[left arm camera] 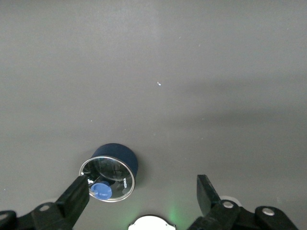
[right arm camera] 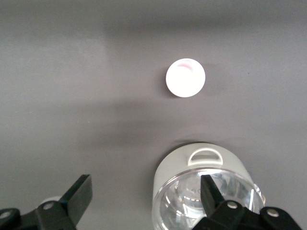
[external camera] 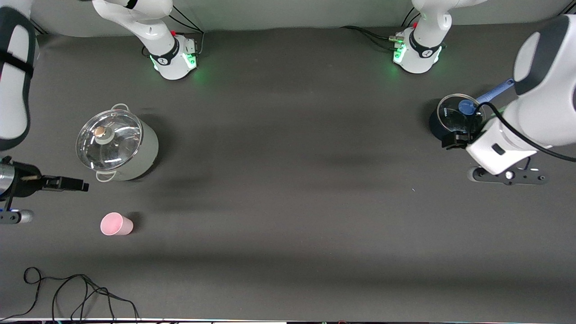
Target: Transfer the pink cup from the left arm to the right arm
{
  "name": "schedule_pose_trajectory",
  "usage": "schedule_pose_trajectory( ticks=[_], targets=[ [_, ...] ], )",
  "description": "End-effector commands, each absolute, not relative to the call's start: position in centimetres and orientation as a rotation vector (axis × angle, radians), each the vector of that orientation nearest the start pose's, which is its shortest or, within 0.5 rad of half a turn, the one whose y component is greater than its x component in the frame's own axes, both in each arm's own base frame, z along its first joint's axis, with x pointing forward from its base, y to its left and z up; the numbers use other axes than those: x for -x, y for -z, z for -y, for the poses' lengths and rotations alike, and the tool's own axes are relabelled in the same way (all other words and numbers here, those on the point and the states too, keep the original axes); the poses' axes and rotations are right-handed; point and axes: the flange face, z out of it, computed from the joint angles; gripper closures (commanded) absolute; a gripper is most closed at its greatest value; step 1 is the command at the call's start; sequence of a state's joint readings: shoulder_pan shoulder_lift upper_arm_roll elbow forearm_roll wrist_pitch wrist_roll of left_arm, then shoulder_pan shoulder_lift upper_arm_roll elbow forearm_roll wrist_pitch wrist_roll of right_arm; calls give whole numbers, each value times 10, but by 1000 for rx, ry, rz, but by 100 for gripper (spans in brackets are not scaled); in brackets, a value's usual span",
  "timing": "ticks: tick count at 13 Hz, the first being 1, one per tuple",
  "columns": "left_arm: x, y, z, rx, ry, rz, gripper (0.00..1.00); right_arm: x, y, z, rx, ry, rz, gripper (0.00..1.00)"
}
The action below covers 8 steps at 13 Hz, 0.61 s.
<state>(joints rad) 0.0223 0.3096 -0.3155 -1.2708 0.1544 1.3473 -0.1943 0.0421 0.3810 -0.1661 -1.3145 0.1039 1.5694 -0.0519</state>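
The pink cup (external camera: 116,224) stands upright on the dark table toward the right arm's end, nearer to the front camera than the white pot; in the right wrist view the cup (right arm camera: 185,77) shows from above, mouth up. My right gripper (external camera: 13,217) hangs high over the table's edge at that end, partly cut off. Seen from its own wrist, the right gripper (right arm camera: 146,191) is open and empty, well apart from the cup. At the left arm's end my left gripper (external camera: 508,176) hangs beside the blue pot, and the left gripper (left arm camera: 141,194) is open with nothing in it.
A white pot with a glass lid (external camera: 116,144) stands farther from the front camera than the cup. A blue pot with a glass lid (external camera: 456,119) and a long blue handle sits at the left arm's end. A black cable (external camera: 76,292) loops along the front edge.
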Motion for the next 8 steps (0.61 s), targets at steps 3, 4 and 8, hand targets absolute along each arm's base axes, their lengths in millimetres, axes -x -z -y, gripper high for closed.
schedule_pose_trajectory(
  ticks=[3, 4, 8],
  targets=[
    [-564, -562, 113, 3023, -147, -209, 0, -599, -554, 60, 3071, -51, -155, 0],
    [-556, -562, 113, 3026, -100, -214, 0, -584, -557, 61, 3064, -16, -159, 0],
    [-536, -548, 110, 3038, 77, -240, 0, -567, -570, 57, 3069, 21, -169, 0]
  ],
)
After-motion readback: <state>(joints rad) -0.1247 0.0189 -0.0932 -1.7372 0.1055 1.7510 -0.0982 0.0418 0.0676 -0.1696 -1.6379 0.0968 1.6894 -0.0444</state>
